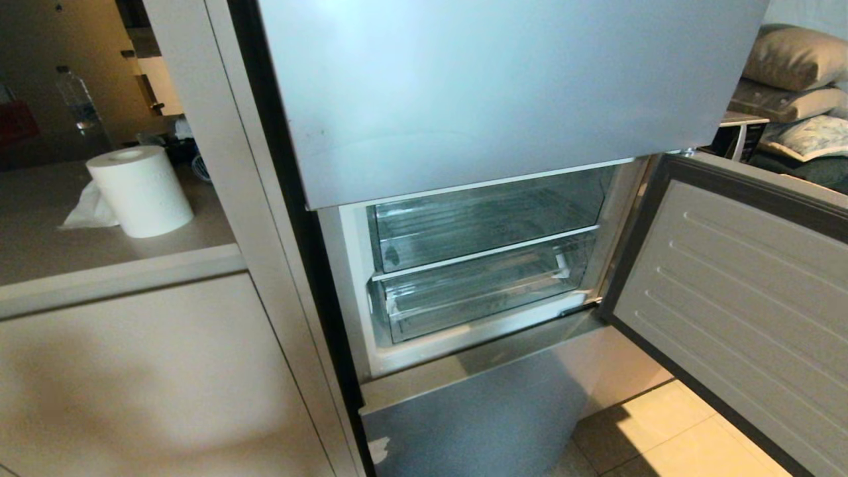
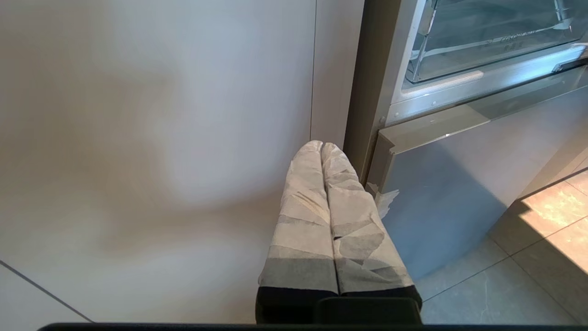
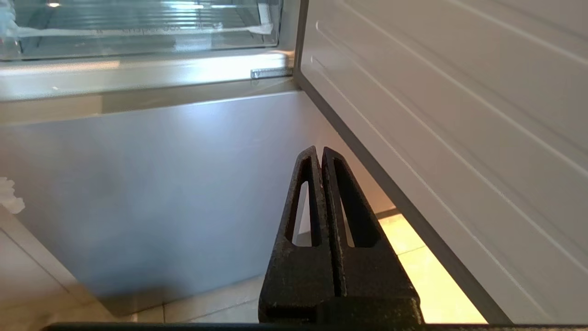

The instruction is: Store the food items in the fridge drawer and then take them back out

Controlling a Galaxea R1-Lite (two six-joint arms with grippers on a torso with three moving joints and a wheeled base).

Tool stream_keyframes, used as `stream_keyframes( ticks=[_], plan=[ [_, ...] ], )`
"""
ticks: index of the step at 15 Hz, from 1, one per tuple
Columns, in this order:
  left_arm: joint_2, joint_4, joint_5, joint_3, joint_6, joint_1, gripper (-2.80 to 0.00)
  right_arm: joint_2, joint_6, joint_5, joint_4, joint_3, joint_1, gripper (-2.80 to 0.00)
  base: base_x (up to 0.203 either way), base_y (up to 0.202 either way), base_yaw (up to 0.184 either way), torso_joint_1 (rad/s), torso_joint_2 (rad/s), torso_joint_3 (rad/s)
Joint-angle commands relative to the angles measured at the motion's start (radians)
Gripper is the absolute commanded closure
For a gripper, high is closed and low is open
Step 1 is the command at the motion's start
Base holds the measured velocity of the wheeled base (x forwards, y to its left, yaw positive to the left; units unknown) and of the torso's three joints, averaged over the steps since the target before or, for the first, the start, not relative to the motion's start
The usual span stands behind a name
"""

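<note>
both claws hang low before the fridge, black right claw and tape-wrapped left claw pinched closed and empty; the shallow clear fridge drawer sits pushed in, no fruit in sight, so reaching risks clipping the open white-lined door.

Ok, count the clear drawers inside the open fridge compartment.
2. The taller clear drawer sits on top; the shallow fridge drawer lies directly beneath it. Both are pushed in. No others show.
</note>
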Motion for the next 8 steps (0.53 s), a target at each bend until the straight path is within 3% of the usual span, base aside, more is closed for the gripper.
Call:
stream_keyframes(
  ticks=[1, 5, 8],
  plan=[
    [0.000, 0.000, 0.000, 0.000, 0.001, 0.001, 0.00, -0.004, 0.009, -0.006, 0.004, 0.000, 0.000, 0.00, 0.000, 0.000, 0.000, 0.000, 0.00, 0.000],
    [0.000, 0.000, 0.000, 0.000, 0.001, 0.001, 0.00, -0.005, 0.051, -0.007, 0.001, 0.000, 0.000, 0.00, -0.018, 0.000, 0.000, 0.003, 0.00, 0.001],
    [0.000, 0.000, 0.000, 0.000, 0.001, 0.001, 0.00, -0.005, 0.059, -0.007, 0.001, 0.000, 0.000, 0.00, -0.185, 0.000, 0.001, 0.006, 0.00, 0.002]
  ],
)
